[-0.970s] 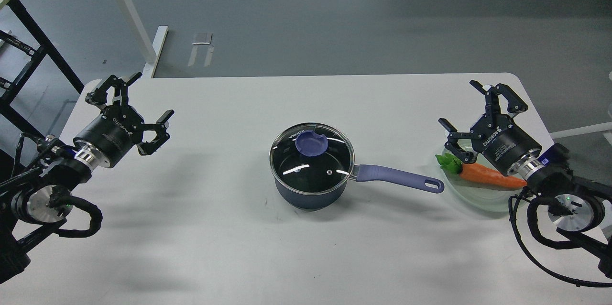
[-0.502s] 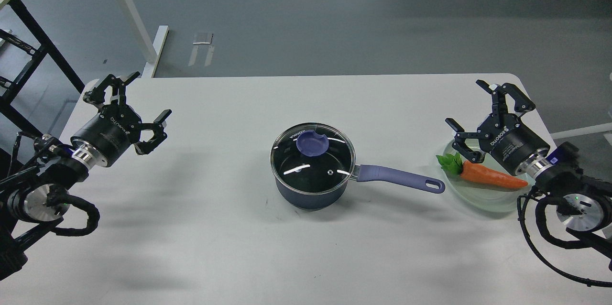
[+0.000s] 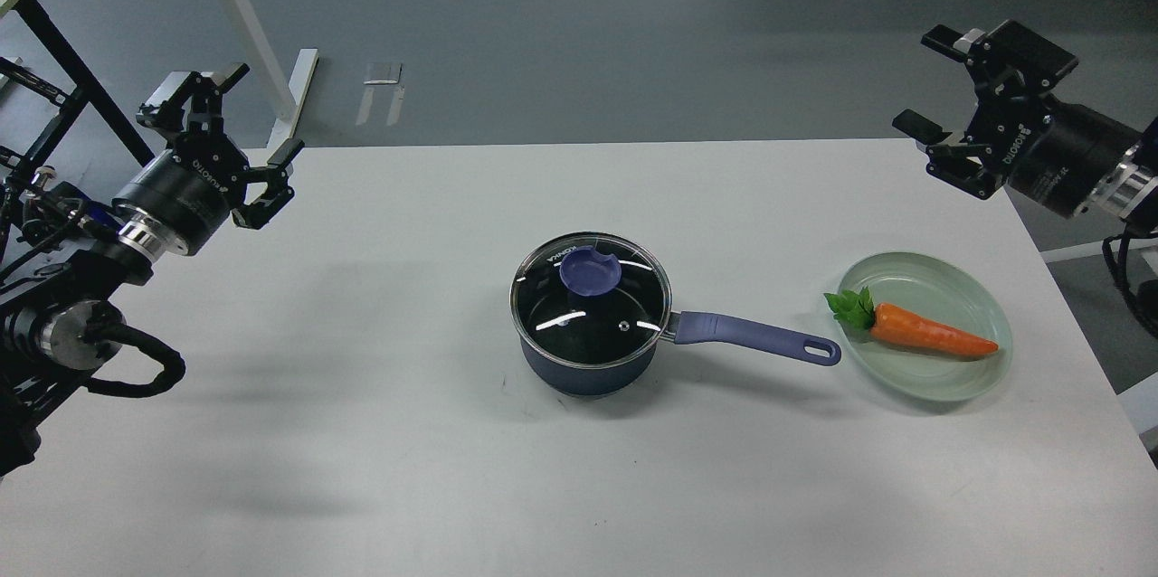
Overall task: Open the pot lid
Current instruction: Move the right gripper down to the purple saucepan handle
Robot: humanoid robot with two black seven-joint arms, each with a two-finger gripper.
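Note:
A dark blue pot point(image 3: 588, 369) stands in the middle of the white table point(image 3: 362, 432), its purple handle point(image 3: 755, 338) pointing right. A glass lid point(image 3: 592, 302) with a purple knob point(image 3: 588, 273) lies closed on the pot. My left gripper point(image 3: 242, 114) is open and empty, raised at the table's far left corner. My right gripper point(image 3: 932, 78) is open and empty, raised beyond the table's far right corner. Both are far from the pot.
A pale green plate point(image 3: 941, 288) with a toy carrot point(image 3: 914, 331) lies right of the pot handle. A white table leg point(image 3: 249, 30) and a black frame point(image 3: 63, 61) stand on the floor at the back left.

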